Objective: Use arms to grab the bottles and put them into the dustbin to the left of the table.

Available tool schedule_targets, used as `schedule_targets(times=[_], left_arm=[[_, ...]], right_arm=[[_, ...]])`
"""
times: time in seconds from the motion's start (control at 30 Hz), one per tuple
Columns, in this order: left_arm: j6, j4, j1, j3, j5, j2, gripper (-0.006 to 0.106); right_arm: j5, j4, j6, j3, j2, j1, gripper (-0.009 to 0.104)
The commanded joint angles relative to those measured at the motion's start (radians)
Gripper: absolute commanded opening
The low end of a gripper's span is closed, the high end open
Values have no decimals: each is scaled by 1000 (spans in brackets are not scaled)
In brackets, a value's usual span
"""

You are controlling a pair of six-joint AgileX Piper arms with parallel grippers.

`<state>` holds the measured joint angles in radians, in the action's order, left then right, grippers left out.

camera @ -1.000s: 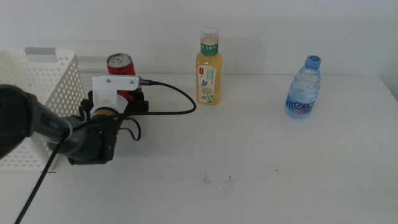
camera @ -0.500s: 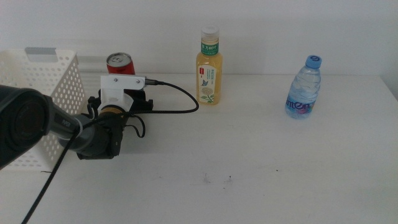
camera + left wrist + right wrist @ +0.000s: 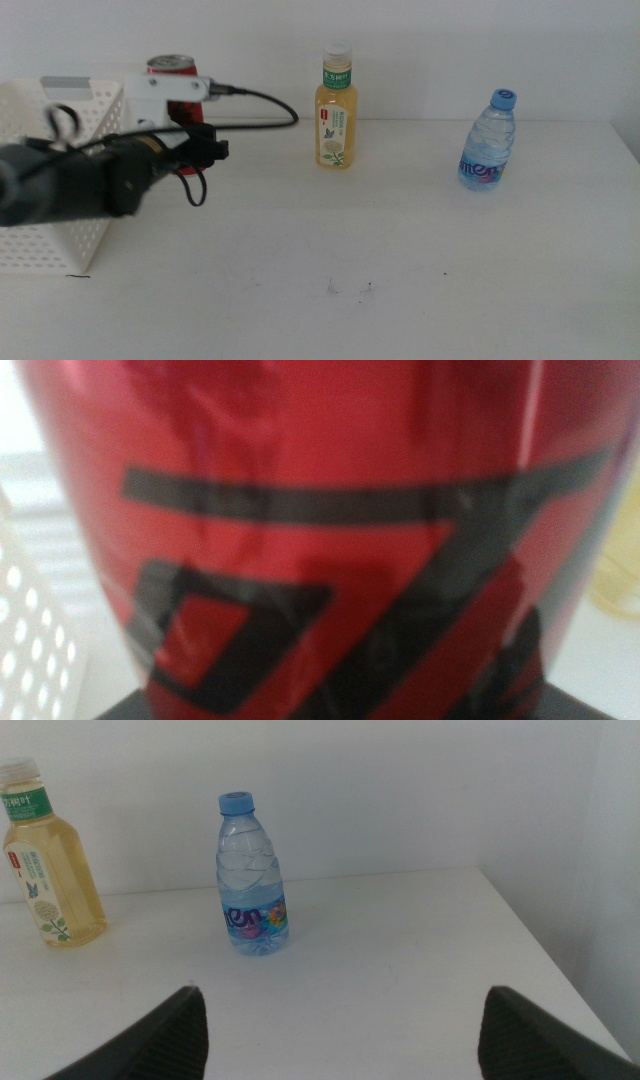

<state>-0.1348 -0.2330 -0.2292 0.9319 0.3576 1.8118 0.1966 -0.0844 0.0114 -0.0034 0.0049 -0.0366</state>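
I count three drink containers: one red can (image 3: 172,66), one yellow tea bottle (image 3: 336,107) and one clear water bottle (image 3: 487,141). One white basket (image 3: 60,180) stands on the one table (image 3: 400,260). I see two grippers, the left gripper (image 3: 195,150) in my middle view and the right gripper (image 3: 340,1020) only in its own wrist view. Two, perhaps three, dark specks (image 3: 350,290) mark the tabletop; they are too small to count surely
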Motion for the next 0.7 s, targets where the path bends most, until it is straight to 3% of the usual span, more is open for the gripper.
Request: schedule_targets(times=[0.0,0.17,0.4,0.67], left_arm=[[0,7,0,-3,-155,-128,7],[0,19,26,65,-599,-294,7],[-71,51,155,344,-1147,-290,7],[-201,90,371,656,-1454,-150,7]], right_arm=[[-13,3,5,3,-5,-5,89],[-13,3,5,3,-5,-5,89],[-13,3,5,3,-5,-5,89],[-13,3,5,3,-5,-5,89]])
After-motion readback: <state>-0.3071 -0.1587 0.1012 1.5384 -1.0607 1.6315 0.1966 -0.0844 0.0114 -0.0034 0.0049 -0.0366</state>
